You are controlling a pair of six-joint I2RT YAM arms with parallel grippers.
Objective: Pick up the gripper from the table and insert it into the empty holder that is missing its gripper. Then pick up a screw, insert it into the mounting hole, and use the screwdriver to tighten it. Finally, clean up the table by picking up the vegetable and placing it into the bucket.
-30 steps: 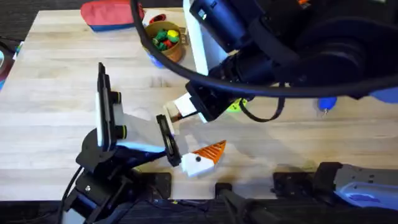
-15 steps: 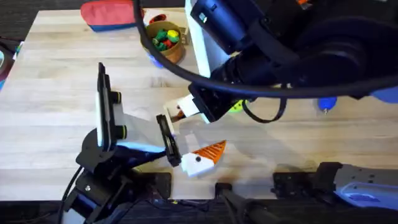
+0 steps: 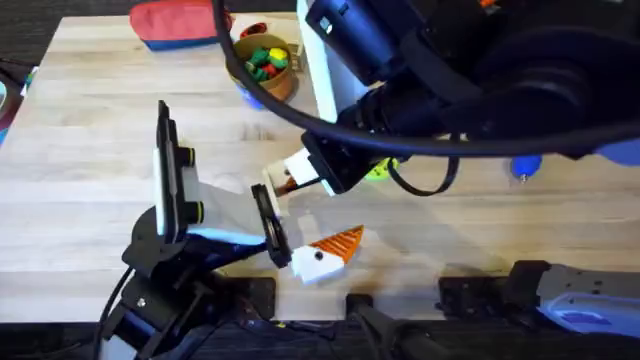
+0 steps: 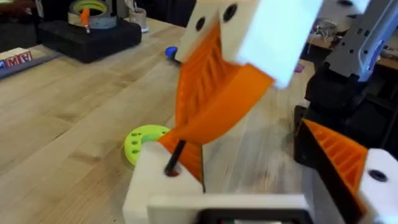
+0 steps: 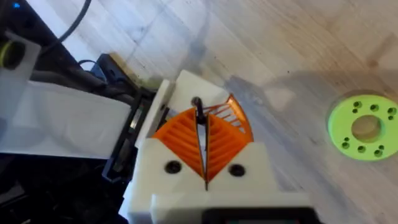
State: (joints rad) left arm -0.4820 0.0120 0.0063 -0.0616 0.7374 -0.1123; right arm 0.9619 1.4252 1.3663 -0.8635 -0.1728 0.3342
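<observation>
Left wrist view: screw meeting the holder's mounting hole, almost no motion.

The right claw [image 4: 214,93] has its orange pads pressed together on a thin dark screw [image 4: 175,158], whose tip sits at the hole in the white holder [image 4: 144,186]. The left claw [image 4: 249,186] is spread. Over the last second the right claw crept only slightly in the overhead view, so this looks like fine alignment, with insertion probably unfinished. An orange ribbed edge [image 5: 240,121] beside the pads may be the gripper seated on the holder, but I cannot tell it from the pads. The blue screwdriver [image 3: 525,166] lies well apart on the bench [image 3: 100,130], untouched. The bucket [image 3: 268,70] stands at the far side.
</observation>
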